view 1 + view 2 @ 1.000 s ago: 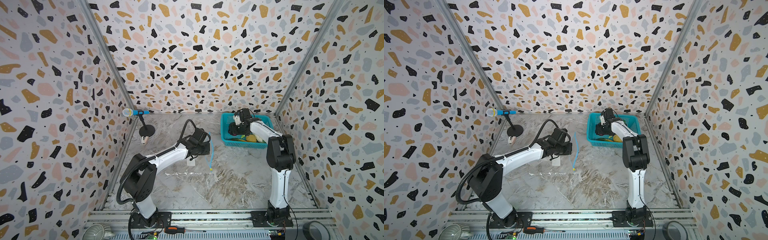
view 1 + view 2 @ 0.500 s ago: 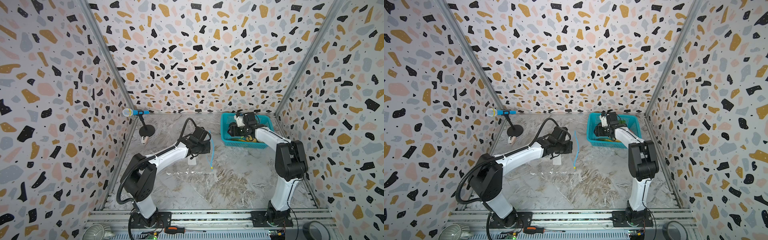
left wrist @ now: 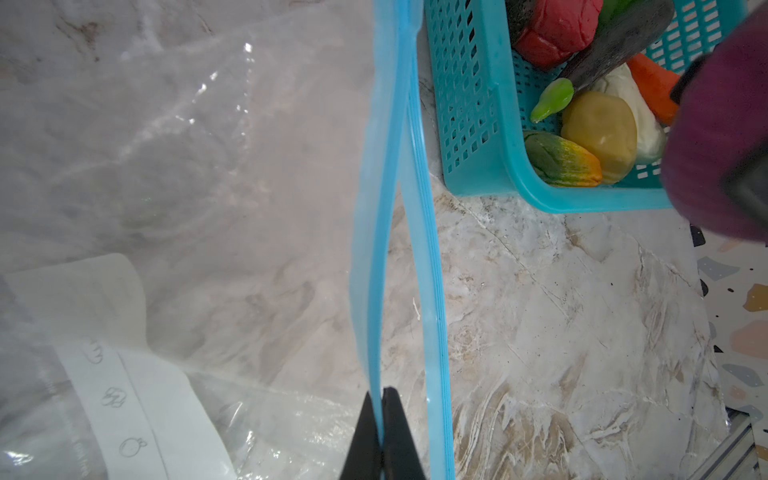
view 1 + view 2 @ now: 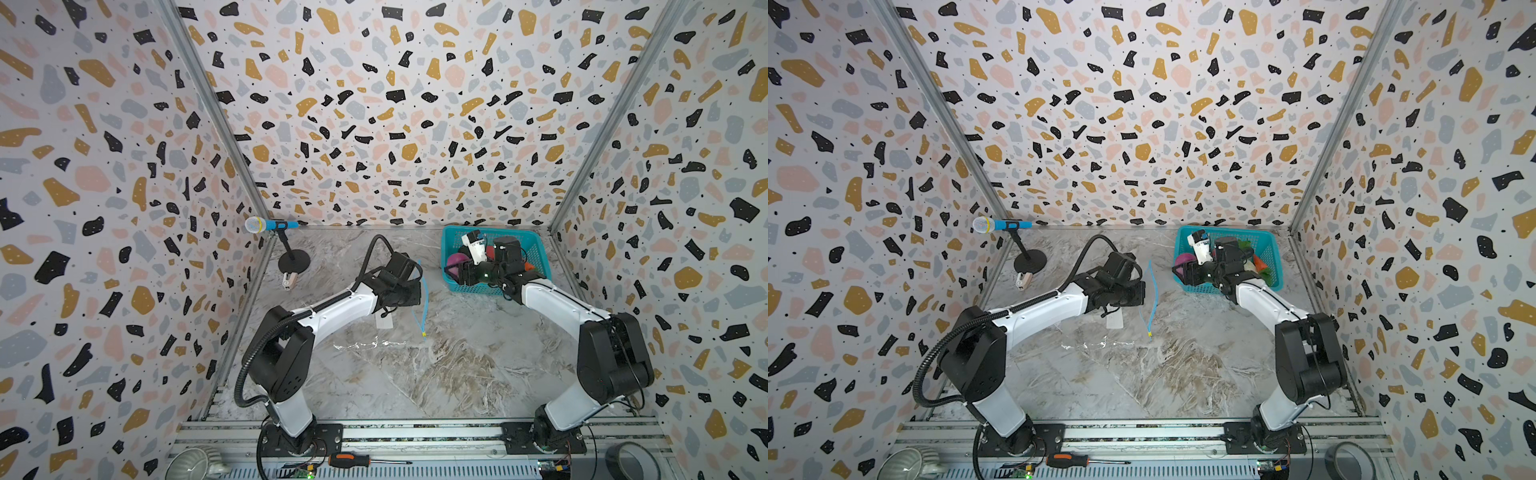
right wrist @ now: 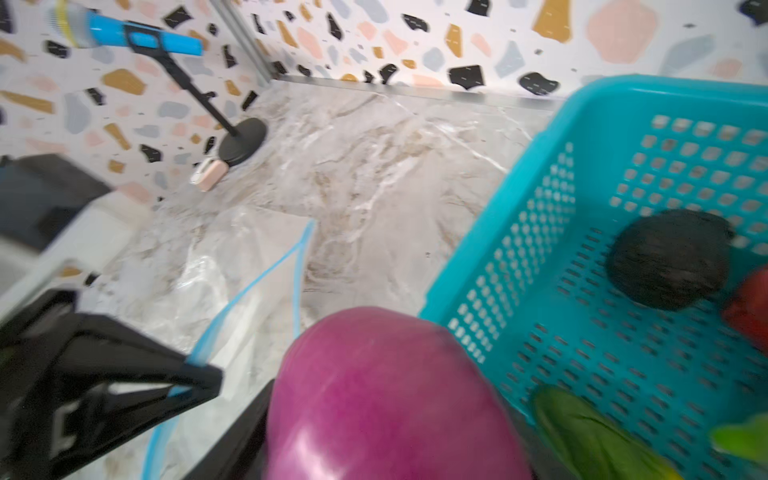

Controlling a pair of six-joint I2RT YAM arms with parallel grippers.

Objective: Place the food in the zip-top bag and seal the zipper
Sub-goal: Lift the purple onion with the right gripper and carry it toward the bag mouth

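Terrazzo-patterned walls (image 4: 395,104) enclose a marbled grey desk (image 4: 457,374), and the task is judged to be at an early stage. No food is seen inside the large clear crinkly zip-top bag (image 3: 187,166), and sealing is not yet begun. The bag is laid flat near the desk's centre, with its white rectangular label (image 3: 137,395) showing on the plastic. In both top views its long light-blue zipper (image 3: 424,291) runs along the 3 o'clock edge, with the small yellow slider (image 4: 423,333) at the 6 o'clock end. The zipper's upper lip is pinched in the fully closed left tool (image 3: 380,401) and raised, so the mouth is held parted.

A round glossy purple onion (image 5: 386,395) is gripped in the right tool (image 4: 464,271), whose jaws are spread wide around it. It is held at the 9 o'clock side of the teal mesh plastic basket (image 3: 465,83), toward the bag. Whether it is clear of the rim cannot be told.

The basket is placed at 1 o'clock on the desk, just beside the zipper. Seen in it are:
- a red pepper (image 3: 557,25)
- a dark aubergine (image 3: 619,41)
- an orange carrot (image 3: 652,87)
- a white cabbage-like piece (image 3: 636,108)
- a yellow piece (image 3: 598,133)
- a small green pod (image 3: 552,99)
- a green-and-orange piece (image 3: 561,160)
- leafy greens (image 5: 590,436)

All of these are judged left to be moved, and then the slider is to be drawn along the zipper.
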